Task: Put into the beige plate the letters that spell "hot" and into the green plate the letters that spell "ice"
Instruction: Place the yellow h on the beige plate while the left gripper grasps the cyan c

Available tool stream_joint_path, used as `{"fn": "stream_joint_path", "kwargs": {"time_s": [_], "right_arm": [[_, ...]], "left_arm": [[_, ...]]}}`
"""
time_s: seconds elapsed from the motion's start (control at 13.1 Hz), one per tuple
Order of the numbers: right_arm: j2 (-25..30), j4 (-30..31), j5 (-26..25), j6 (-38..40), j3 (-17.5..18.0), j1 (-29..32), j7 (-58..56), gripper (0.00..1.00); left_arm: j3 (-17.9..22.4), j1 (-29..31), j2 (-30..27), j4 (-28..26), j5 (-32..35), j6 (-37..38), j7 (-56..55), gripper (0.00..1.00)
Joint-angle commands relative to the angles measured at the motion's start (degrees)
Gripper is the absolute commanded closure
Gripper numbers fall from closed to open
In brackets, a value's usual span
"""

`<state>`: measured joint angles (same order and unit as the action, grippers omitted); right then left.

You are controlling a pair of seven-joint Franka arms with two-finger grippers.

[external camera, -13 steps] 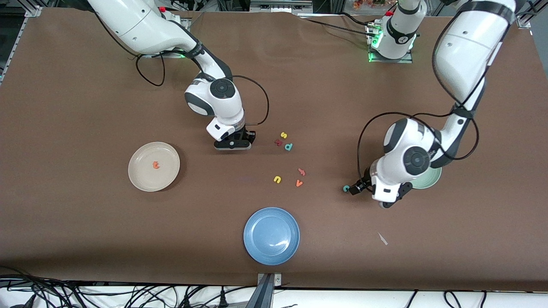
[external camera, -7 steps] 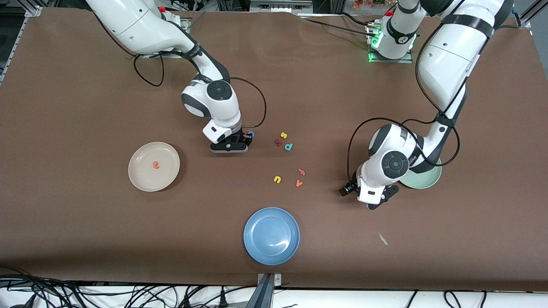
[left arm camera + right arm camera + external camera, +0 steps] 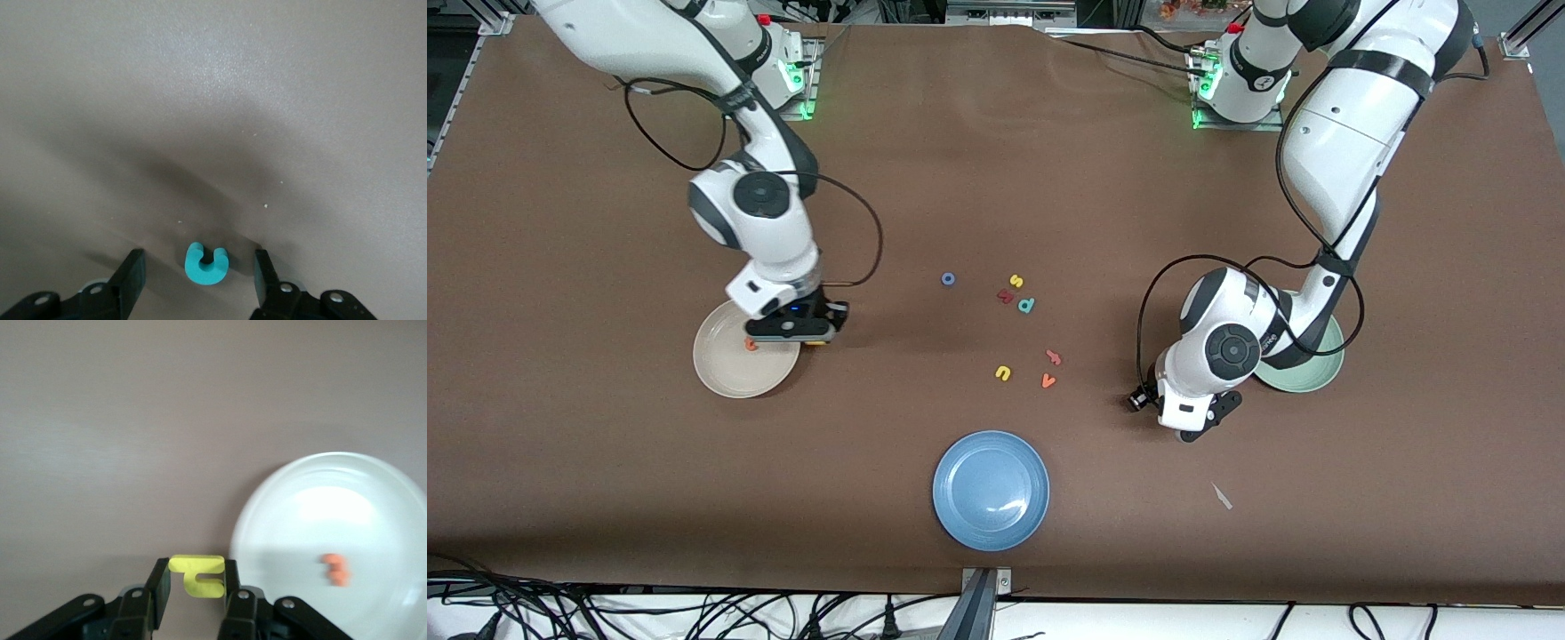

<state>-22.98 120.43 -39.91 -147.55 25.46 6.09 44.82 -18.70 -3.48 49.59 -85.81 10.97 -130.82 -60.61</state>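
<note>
The right gripper [image 3: 196, 587] is clamped on the yellow "h" [image 3: 198, 575], carrying it just at the rim of the beige plate [image 3: 725, 378], where the orange "t" [image 3: 337, 569] already lies. The blue "o" [image 3: 948, 279] sits on the table [image 3: 996, 178], beside the loose cluster of spare letters [image 3: 1024, 331]. At the left arm's end, the left gripper [image 3: 199, 277] is down low with its fingers [image 3: 132, 277] spread either side of the teal "c" [image 3: 206, 263], not touching it, near the green plate [image 3: 1320, 369]. A second ago the right arm was over by the "o"; now it has swung across to the beige plate, and the left gripper is starting to close around the "c".
</note>
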Motion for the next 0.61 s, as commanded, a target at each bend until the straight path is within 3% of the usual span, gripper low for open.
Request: {"fn": "stream_joint_path", "kwargs": {"time_s": [0.0,0.23,0.46,0.54], "right_arm": [[3.9,4.3,-0.4,0.0,1.7,5.4,-5.6,0.63],[3.9,5.6,-0.3,0.0,1.6,6.6,-6.2,0.59],[3.7,6.7,-0.2,0.0,1.5,6.8,-6.0,0.43],[3.6,6.7,-0.2,0.0,1.5,6.9,-6.0,0.33]], "left_arm": [[0.5,-0.7,1.0,1.8,2.0,0.1,-1.6,0.4],[0.5,-0.7,1.0,1.8,2.0,0.2,-1.6,0.55],[0.5,-0.7,0.9,1.8,2.0,0.2,-1.6,0.66],[0.5,-0.7,0.8,1.8,2.0,0.3,-1.6,0.72]]}}
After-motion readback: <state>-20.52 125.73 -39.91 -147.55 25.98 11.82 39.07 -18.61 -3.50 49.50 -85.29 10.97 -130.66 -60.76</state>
